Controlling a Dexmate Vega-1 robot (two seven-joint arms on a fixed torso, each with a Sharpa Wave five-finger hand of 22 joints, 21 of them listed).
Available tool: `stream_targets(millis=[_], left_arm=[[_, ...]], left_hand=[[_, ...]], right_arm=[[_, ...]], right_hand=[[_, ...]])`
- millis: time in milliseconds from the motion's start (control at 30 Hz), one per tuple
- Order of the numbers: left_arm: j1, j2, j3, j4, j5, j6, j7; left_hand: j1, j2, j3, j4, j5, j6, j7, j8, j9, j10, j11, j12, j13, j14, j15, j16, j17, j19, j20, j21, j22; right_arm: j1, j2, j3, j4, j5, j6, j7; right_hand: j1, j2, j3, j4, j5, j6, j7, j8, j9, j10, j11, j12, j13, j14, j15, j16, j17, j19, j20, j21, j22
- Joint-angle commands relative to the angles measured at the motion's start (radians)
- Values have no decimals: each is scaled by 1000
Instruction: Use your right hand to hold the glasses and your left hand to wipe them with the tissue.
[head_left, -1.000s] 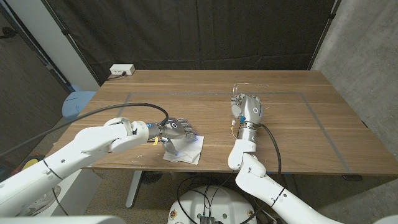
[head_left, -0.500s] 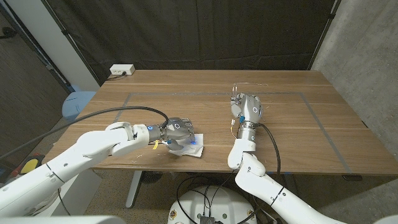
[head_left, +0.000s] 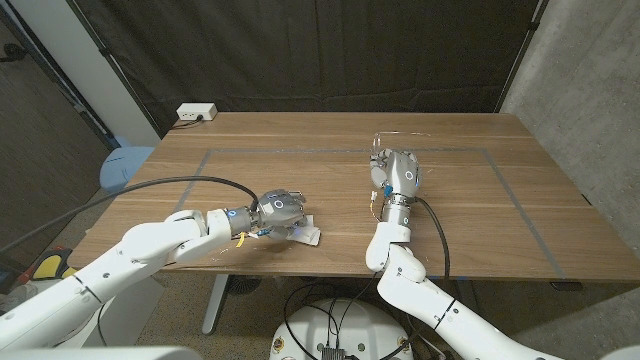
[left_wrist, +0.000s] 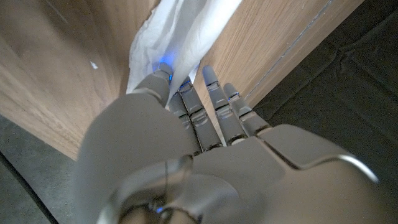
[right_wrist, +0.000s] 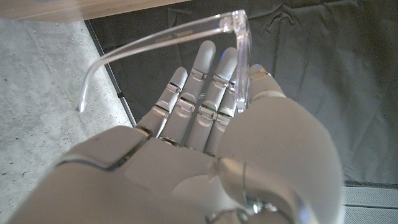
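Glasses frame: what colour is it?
Clear, see-through plastic; the glasses show best in the right wrist view.

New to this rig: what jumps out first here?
The right hand, raised mid-table, holds clear-framed glasses, one temple arm sticking out free. Near the front edge, the left hand pinches a white tissue in its fingers over the wooden table.

a wooden surface (head_left: 470, 215) with a thin rectangular outline marked across it. a white tissue (head_left: 303, 233) lies near the front edge — partly under the left hand (head_left: 278, 208), whose fingers pinch it.
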Motion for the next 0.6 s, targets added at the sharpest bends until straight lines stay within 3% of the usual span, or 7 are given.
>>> stream_targets(millis=[33, 600], left_arm=[[40, -220, -19, 155, -16, 130, 411], [-58, -424, 20, 343, -91, 155, 812]], left_hand=[[4, -4, 3, 4, -4, 26, 22, 1, 6, 24, -7, 15, 9, 18, -165, -2, 3, 3, 4, 8, 3], [22, -19, -6, -1, -5, 66, 27, -1, 5, 61, -10, 57, 35, 43, -171, -8, 16, -2, -4, 16, 4]], right_arm=[[5, 4, 4, 10, 21, 41, -4], [-26, -11, 28, -42, 67, 122, -11]], right_hand=[[25, 20, 4, 2, 0, 48, -44, 5, 2, 4, 1, -6, 4, 8, -94, -2, 3, -7, -32, 6, 2], [25, 18, 5, 1, -1, 49, -44, 4, 3, 9, 1, -11, 7, 11, -94, -7, 6, -11, -31, 18, -2]])
